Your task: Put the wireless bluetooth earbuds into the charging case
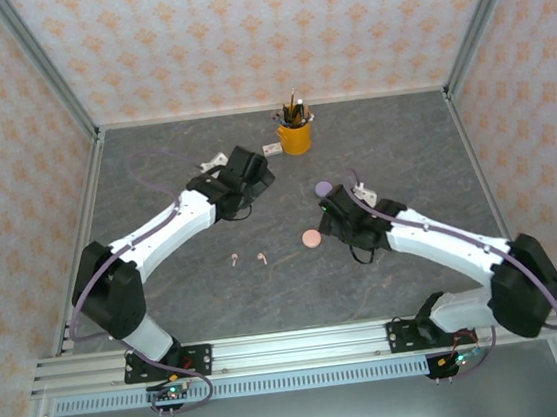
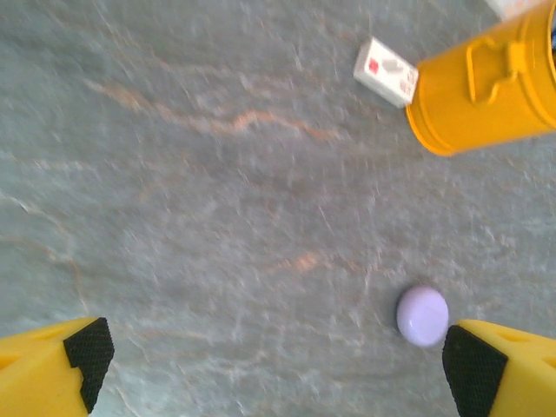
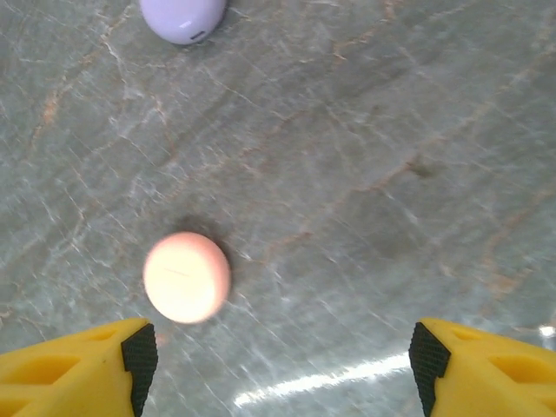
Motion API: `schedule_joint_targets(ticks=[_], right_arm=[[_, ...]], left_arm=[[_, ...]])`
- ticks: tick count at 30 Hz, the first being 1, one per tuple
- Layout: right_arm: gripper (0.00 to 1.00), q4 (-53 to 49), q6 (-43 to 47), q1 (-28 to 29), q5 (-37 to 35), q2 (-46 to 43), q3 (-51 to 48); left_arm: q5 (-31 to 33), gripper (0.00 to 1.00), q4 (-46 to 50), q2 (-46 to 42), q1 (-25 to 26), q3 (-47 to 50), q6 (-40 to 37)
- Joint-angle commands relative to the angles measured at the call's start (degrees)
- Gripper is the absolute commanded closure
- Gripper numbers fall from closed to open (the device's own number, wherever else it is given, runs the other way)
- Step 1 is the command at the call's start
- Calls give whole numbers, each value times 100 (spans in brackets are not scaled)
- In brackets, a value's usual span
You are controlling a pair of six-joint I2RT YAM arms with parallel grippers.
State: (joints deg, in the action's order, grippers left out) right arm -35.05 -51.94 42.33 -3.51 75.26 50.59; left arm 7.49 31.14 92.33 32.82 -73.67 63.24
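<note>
Two pale pink earbuds (image 1: 235, 260) (image 1: 262, 258) lie side by side on the grey table, toward the front centre. A round pink charging case (image 1: 311, 238) (image 3: 186, 276) sits closed to their right. A lilac case (image 1: 323, 188) (image 2: 422, 316) (image 3: 182, 17) lies closed a little farther back. My right gripper (image 1: 333, 208) (image 3: 284, 356) hovers open just right of the pink case, which lies near its left fingertip (image 3: 139, 352). My left gripper (image 1: 257, 174) (image 2: 280, 365) is open over bare table, with the lilac case close to its right fingertip (image 2: 473, 369).
A yellow cup (image 1: 295, 137) (image 2: 486, 87) holding pens stands at the back centre. A small white card (image 1: 272, 149) (image 2: 387, 71) lies beside the cup. Patterned walls enclose the table on three sides.
</note>
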Motion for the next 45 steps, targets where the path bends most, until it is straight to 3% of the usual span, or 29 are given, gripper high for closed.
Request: schedule_joint_targets(ticks=[1, 8, 22, 32, 40, 45], right_arm=[[21, 204, -616, 59, -29, 626, 438], [20, 45, -828, 276, 106, 1973, 1331], [22, -232, -421, 285, 364, 3261, 2149], [25, -284, -267, 294, 377, 3182, 1831], [25, -462, 369, 294, 518, 3020, 1846], [25, -555, 551, 294, 597, 3129, 1981]], left_arm=[[376, 0, -65, -223, -246, -140, -954], [719, 0, -11, -563, -296, 89, -1234], [367, 0, -362, -392, -385, 319, -1352], [38, 0, -545, -398, -498, 267, -1468], [-218, 0, -861, -526, -497, 477, -1694], [21, 0, -595, -506, -504, 354, -2041]])
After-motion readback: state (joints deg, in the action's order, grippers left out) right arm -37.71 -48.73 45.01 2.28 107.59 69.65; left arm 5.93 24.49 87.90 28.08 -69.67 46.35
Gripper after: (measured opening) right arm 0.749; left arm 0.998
